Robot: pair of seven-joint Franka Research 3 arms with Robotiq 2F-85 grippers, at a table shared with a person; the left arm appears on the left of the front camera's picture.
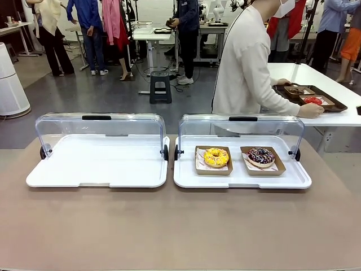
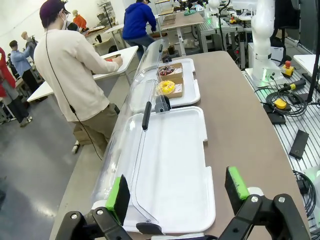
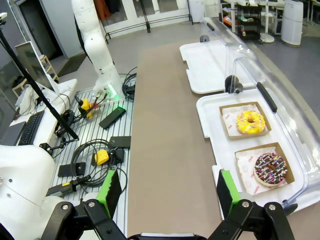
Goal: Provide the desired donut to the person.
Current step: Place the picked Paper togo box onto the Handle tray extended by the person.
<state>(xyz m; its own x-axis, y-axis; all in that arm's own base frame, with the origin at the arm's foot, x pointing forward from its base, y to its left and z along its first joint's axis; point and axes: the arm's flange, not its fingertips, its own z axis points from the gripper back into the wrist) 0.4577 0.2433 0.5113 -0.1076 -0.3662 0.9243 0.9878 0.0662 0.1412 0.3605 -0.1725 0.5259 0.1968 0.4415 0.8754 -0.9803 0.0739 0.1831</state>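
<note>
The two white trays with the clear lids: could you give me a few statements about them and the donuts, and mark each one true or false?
1. Both clear lids are lifted open. True: the left tray and the right tray each have the lid tipped back.
2. The left tray holds two donuts. False: they lie in the right tray, and the left tray holds none.
3. The yellow donut lies to the left of the chocolate sprinkled donut, seen from the robot's side. True.
4. The donuts lie bare on the tray. False: each rests in its own brown cardboard box.
5. The person faces the donuts. False: the person is turned to a side table.
</note>
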